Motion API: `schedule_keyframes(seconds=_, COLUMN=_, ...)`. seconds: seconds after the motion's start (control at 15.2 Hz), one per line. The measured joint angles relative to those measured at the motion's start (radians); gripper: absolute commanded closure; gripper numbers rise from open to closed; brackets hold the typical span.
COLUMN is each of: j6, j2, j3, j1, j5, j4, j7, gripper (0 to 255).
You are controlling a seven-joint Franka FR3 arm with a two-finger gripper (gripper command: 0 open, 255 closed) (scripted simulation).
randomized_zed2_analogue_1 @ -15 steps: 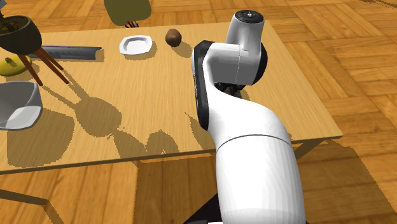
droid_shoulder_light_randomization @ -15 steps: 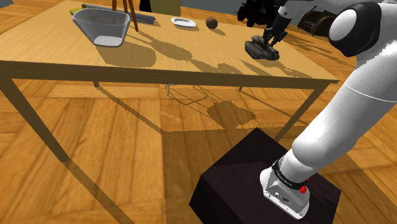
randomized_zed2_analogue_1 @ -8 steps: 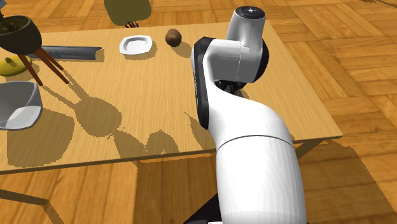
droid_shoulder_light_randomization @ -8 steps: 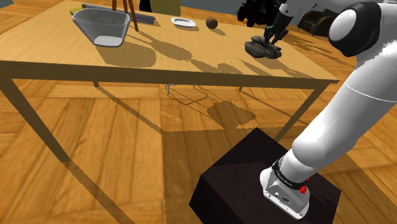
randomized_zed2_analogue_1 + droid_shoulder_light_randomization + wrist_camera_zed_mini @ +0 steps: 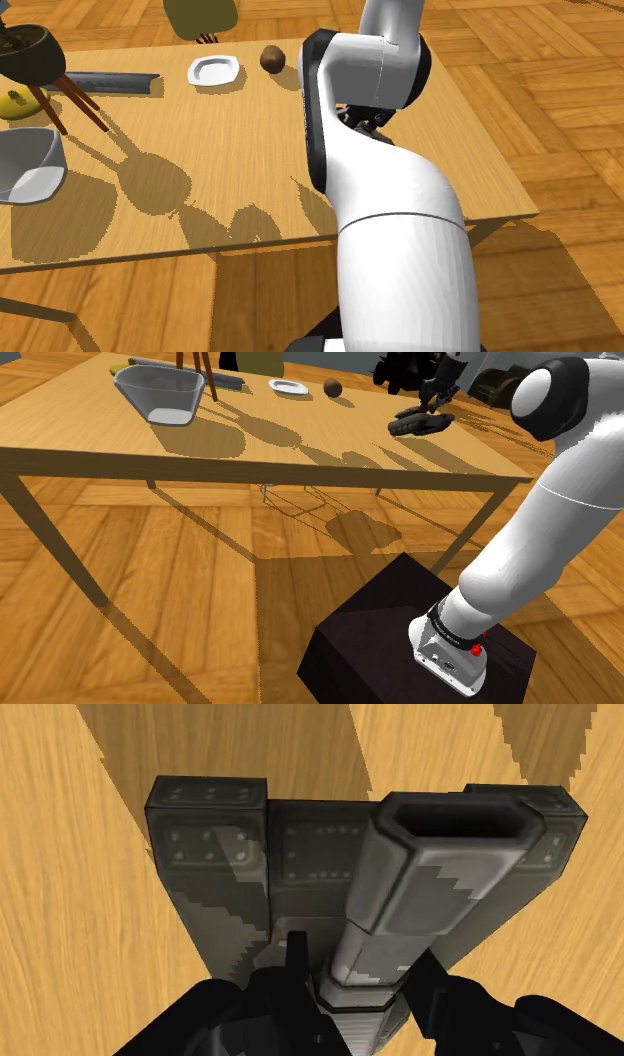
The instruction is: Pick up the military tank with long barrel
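Note:
The tank (image 5: pixel 412 425) is a dark olive-grey model with a long boxy barrel (image 5: pixel 420 894). It hangs tilted just above the wooden table (image 5: pixel 300 447), near the edge at the shoulder view's right. My gripper (image 5: pixel 436 410) comes down on it from above and is shut on it. In the wrist view the black fingers (image 5: pixel 275 994) clasp the base of the barrel, and the hull (image 5: pixel 215 864) lies over the tabletop below. My own arm (image 5: pixel 365 90) hides the tank in the second exterior view.
A grey bowl (image 5: pixel 160 397), a white plate (image 5: pixel 288 387) and a brown ball (image 5: pixel 333 388) sit further along the table. A dark pot on wooden legs (image 5: pixel 30 55) and a dark bar (image 5: pixel 110 82) stand at the far end. The stand (image 5: pixel 400 637) is on the wooden table.
The gripper has risen with the tank in it. The tank has left the tabletop and now hangs tilted above its shadow.

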Motion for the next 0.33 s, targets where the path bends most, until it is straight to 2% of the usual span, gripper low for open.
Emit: schedule_keyframes(seconds=0.33, j6=-0.067, j2=0.019, j3=-0.003, j1=-0.010, j5=0.010, j4=0.083, j7=-0.004, gripper=255)
